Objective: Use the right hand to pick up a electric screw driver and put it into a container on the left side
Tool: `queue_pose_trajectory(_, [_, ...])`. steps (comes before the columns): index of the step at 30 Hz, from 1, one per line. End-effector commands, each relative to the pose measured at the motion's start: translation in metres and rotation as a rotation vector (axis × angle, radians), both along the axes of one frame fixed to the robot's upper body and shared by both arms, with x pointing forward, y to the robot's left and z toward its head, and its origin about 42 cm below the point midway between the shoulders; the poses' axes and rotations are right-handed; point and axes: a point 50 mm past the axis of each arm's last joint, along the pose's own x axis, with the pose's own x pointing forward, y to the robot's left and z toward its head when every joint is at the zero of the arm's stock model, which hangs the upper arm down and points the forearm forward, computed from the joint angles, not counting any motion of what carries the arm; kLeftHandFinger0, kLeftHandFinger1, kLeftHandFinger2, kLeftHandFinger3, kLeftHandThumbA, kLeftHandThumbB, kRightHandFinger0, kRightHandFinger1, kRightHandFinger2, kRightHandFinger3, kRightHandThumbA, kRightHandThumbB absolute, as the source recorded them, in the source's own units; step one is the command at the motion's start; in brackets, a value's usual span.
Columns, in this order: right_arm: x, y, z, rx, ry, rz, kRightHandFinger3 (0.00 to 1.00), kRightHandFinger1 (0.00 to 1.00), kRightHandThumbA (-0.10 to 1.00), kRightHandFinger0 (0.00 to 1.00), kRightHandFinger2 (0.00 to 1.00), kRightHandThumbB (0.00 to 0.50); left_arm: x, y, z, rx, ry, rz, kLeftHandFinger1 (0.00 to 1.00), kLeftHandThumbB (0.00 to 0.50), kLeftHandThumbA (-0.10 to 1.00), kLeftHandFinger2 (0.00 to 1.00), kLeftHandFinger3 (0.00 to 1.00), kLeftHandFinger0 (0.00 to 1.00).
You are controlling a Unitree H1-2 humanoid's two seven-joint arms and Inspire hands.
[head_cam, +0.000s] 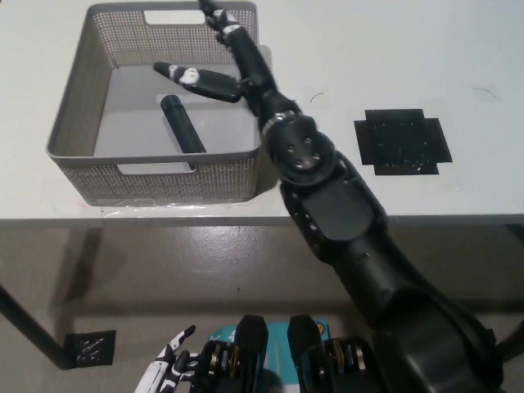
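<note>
Head view. Screwdriver (182, 123) lies flat on the floor of the grey perforated container (70, 106), apart from every wall and nearer the front wall than the back. Body is a plain black cylinder, matte, with a rounded end pointing toward the container's back left; the other end runs toward the front right and reaches close to the front wall. No bit, switch or markings can be made out at this size.

Right hand (225, 61) is above the container's right half, empty, fingers spread wide: one black finger with a white patch stretches left over the container floor, above and just beside the screwdriver's rounded end without touching it; the others reach up past the container's back rim. Right arm crosses the container's right wall and front right corner.

Container sits on the white bench (344, 49), near its front edge, with handle slots in its front and back walls. Black square mat (401, 141) lies on the bench well to the right of the container.

Left hand (168, 368), white, rests low, below the bench and the container; fingers appear loosely apart, holding nothing.
</note>
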Motion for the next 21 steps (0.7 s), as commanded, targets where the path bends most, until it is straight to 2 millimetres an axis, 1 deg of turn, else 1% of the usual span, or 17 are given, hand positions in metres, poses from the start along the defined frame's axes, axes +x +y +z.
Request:
queue_pose_trajectory(1, [-0.063,-0.098,0.117,0.188,-0.405,-0.039,1.00,1.00,0.97,1.00,1.00,0.319,-0.001,0.011,0.009,0.075,-0.069,-0.042,0.66,0.000,1.00,0.69,0.99,0.63])
queue_pose_trajectory(2, [-0.079,-0.120,0.115,0.205,-0.438,-0.071,1.00,1.00,0.99,1.00,1.00,0.320,-0.002,0.012,0.009,0.066,-0.064,-0.039,0.68,0.000,1.00,0.70,1.00,0.64])
queue_pose_trajectory(4, [-0.101,-0.151,0.109,0.201,-0.490,-0.116,1.00,1.00,1.00,1.00,1.00,0.344,-0.006,0.016,0.007,0.062,-0.060,-0.032,0.69,0.000,1.00,0.71,1.00,0.63])
queue_pose_trajectory(5, [-0.112,-0.164,0.106,0.199,-0.506,-0.131,1.00,1.00,1.00,1.00,1.00,0.339,-0.009,0.018,0.005,0.059,-0.054,-0.029,0.69,0.000,1.00,0.72,1.00,0.63])
queue_pose_trajectory(6, [-0.116,-0.168,0.104,0.198,-0.509,-0.135,1.00,1.00,1.00,1.00,1.00,0.338,-0.011,0.018,0.005,0.057,-0.050,-0.027,0.69,0.000,1.00,0.72,1.00,0.62])
queue_pose_trajectory(7, [-0.129,-0.183,0.099,0.198,-0.528,-0.149,1.00,1.00,0.98,1.00,1.00,0.287,-0.011,0.019,0.005,0.057,-0.046,-0.018,0.70,0.000,1.00,0.72,1.00,0.63])
queue_pose_trajectory(9, [-0.149,-0.204,0.085,0.213,-0.544,-0.142,1.00,1.00,0.95,1.00,1.00,0.281,-0.012,0.022,0.005,0.057,-0.052,-0.013,0.69,0.000,1.00,0.72,1.00,0.63])
queue_pose_trajectory(10, [-0.158,-0.210,0.076,0.200,-0.554,-0.155,1.00,1.00,0.96,1.00,1.00,0.263,-0.011,0.022,0.006,0.050,-0.044,-0.001,0.70,0.000,1.00,0.72,1.00,0.63])
queue_pose_trajectory(11, [-0.162,-0.212,0.073,0.193,-0.559,-0.159,1.00,1.00,0.97,1.00,1.00,0.264,-0.010,0.023,0.006,0.045,-0.043,0.005,0.70,0.000,1.00,0.72,1.00,0.63])
queue_pose_trajectory(12, [-0.168,-0.218,0.062,0.184,-0.557,-0.158,1.00,1.00,0.94,1.00,1.00,0.267,-0.009,0.022,0.006,0.042,-0.043,0.009,0.70,0.000,1.00,0.73,1.00,0.62])
queue_pose_trajectory(13, [-0.180,-0.223,0.047,0.141,-0.547,-0.195,1.00,1.00,0.94,1.00,1.00,0.280,-0.009,0.023,0.006,0.034,-0.030,0.022,0.72,0.002,1.00,0.75,1.00,0.65])
queue_pose_trajectory(14, [-0.187,-0.226,0.036,0.122,-0.532,-0.209,1.00,1.00,0.94,1.00,1.00,0.273,-0.011,0.024,0.006,0.030,-0.024,0.030,0.73,0.003,1.00,0.76,1.00,0.67])
queue_pose_trajectory(16, [-0.205,-0.233,0.003,0.097,-0.482,-0.243,1.00,1.00,0.92,1.00,1.00,0.246,-0.017,0.026,0.005,0.031,-0.009,0.036,0.76,0.000,1.00,0.79,1.00,0.73])
queue_pose_trajectory(18, [-0.223,-0.239,-0.035,0.117,-0.385,-0.250,1.00,1.00,0.89,1.00,1.00,0.227,-0.025,0.031,0.004,0.032,-0.002,0.050,0.76,0.005,1.00,0.80,1.00,0.71])
queue_pose_trajectory(19, [-0.230,-0.240,-0.052,0.123,-0.341,-0.260,1.00,1.00,0.90,1.00,1.00,0.247,-0.026,0.032,0.004,0.034,0.000,0.055,0.76,0.019,1.00,0.80,1.00,0.70])
queue_pose_trajectory(20, [-0.233,-0.240,-0.058,0.125,-0.324,-0.263,1.00,1.00,0.90,1.00,1.00,0.250,-0.029,0.033,0.004,0.035,0.004,0.057,0.76,0.021,1.00,0.80,1.00,0.69])
queue_pose_trajectory(21, [-0.241,-0.241,-0.073,0.130,-0.278,-0.266,1.00,1.00,0.92,1.00,1.00,0.256,-0.031,0.034,0.003,0.035,0.008,0.061,0.76,0.027,1.00,0.81,1.00,0.69])
